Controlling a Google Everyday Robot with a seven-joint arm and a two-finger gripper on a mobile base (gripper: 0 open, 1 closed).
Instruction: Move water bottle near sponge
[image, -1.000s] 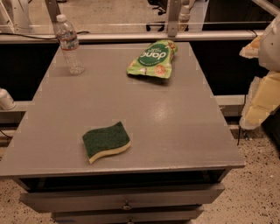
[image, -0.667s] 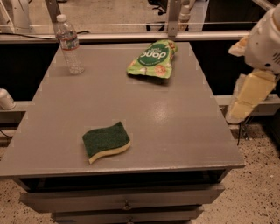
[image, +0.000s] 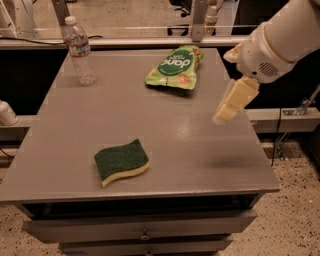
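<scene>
Currently, camera view only: water bottle (image: 79, 50) stands upright at the upper left of the frame, on the far left corner of the grey bench (image: 200, 145), white cap up. Sponge (image: 121, 161) lies flat lower left of centre, near the front edge, green side up, well apart from the bottle. Light-green snack pouch (image: 175, 67) lies top centre. Claw (image: 232, 102) hangs at the right of the frame over the bench's right edge, on a white arm (image: 285, 37) entering from the upper right, apart from all three items. It is spread.
</scene>
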